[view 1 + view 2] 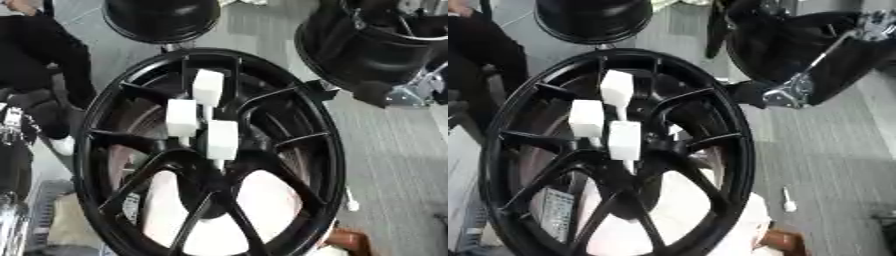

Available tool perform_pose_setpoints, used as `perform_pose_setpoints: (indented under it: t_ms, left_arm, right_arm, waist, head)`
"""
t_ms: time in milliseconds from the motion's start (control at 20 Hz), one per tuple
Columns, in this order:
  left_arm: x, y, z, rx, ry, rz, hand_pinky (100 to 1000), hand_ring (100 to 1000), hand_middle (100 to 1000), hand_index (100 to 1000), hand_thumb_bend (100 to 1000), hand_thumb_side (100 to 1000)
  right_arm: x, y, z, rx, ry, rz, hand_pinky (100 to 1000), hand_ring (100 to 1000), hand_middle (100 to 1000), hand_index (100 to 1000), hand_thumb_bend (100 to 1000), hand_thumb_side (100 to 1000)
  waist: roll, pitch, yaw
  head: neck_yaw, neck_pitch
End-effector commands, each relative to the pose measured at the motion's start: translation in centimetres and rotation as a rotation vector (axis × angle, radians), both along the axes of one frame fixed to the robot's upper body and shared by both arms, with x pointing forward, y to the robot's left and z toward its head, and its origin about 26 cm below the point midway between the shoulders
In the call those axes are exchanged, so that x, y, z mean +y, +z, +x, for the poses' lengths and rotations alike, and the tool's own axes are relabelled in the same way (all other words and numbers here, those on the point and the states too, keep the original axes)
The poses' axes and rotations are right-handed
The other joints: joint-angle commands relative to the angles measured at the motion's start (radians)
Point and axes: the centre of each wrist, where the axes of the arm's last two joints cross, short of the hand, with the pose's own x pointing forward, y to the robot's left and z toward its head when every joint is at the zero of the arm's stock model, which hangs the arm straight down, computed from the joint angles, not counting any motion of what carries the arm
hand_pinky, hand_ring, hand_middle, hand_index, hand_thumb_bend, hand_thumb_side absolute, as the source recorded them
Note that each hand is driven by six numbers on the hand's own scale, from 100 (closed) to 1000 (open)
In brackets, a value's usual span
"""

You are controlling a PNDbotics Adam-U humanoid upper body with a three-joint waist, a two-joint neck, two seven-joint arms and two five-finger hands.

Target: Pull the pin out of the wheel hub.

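— Where was the hub when you looked?

— Right in front of me, filling the middle of the view. The black wheel point(206, 150) lay nearly flat, spokes toward the camera, with three white pins point(207, 87) seated around the hub point(203, 150): one high, one to the left point(182, 117), one lower and nearer the centre point(222, 140). Each had a blocky white head on a thin stem running into the hub.

— So nothing was out yet?

— As far as I could judge, none of those around the hub. All three sat in place, but a loose white pin point(789, 202) lay on the floor to the right of the rim.

— And your hands?

— The right arm point(798, 85) came in at the upper right, dark with a silver joint, well apart from the pins. I couldn't make out its fingers, so I couldn't say whether that hand was spread or curled; it touched no pin. The left hand showed only in part, at the far left edge.

— What was left, then?

— The whole job, I reckoned: reach in, take one head, draw it straight out along its stem.
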Motion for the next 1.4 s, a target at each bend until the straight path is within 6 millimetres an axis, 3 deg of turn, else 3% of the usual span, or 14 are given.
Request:
perform_pose_setpoints:
  t_ms: [50,450,900,1400]
  left_arm:
    - [0.2,0.7,0.1,-0.018,-0.014,0.02,893,831,801,797,100,850]
    - [-0.1,0.8,0.2,-0.019,-0.031,0.018,893,833,801,797,100,851]
    - [-0.3,0.8,0.3,-0.02,-0.043,0.016,893,835,801,797,100,852]
    - [-0.5,1.1,0.5,-0.031,-0.056,0.016,894,836,801,797,100,855]
  right_arm:
    - [0.8,0.2,0.6,0.018,0.016,-0.027,892,794,705,758,248,395]
    - [3.3,-0.8,2.5,0.057,0.048,-0.09,890,796,708,762,279,432]
    - [4.8,-2.2,4.6,0.084,0.054,-0.158,891,802,717,778,324,451]
    - [5.7,-2.7,5.3,0.079,0.107,-0.176,892,809,728,803,361,475]
  waist:
    - [0.004,-0.015,0.003]
    - [0.003,-0.012,0.015]
    - [0.002,-0.008,0.025]
    - [-0.002,0.012,0.04]
  head:
    - [-0.006,0.004]
    - [-0.015,0.005]
    - [-0.019,0.007]
    - [-0.022,0.006]
